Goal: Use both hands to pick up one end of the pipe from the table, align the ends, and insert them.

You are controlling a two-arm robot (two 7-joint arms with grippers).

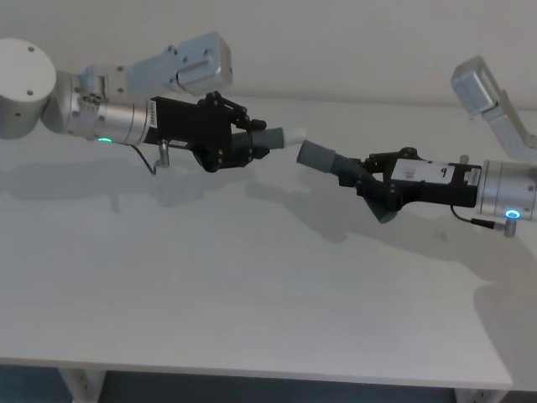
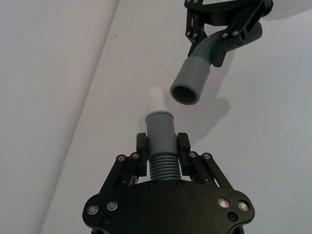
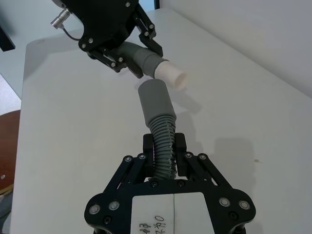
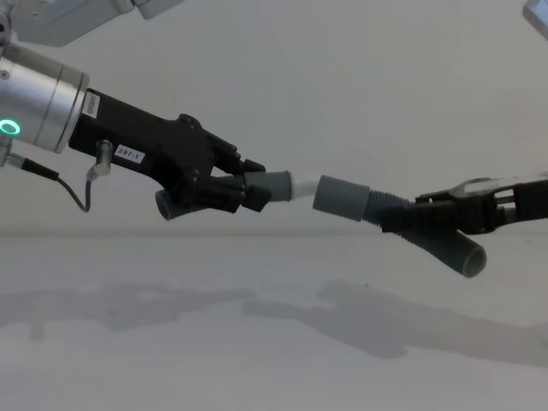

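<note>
I have both pipe pieces lifted clear of the tabletop (image 1: pixel 252 319). Left gripper (image 1: pixel 252 138) jaws are clamped on the white-tipped pipe piece (image 1: pixel 281 137); right gripper (image 1: pixel 357 172) jaws grip the socket pipe piece (image 1: pixel 317 156). Ends nearly meet, slightly misaligned. The ribbed sections look light and flexible; I judge holding near the cuffs best.

black grippers; silver wrists, green and blue ring lights

pale wall (image 1: pixel 352 42) behind the work surface, white frame leg (image 1: pixel 84 382) under its front edge, brown wooden surface (image 3: pixel 7 146) at the side, dark object (image 3: pixel 6 34) near the far corner
</note>
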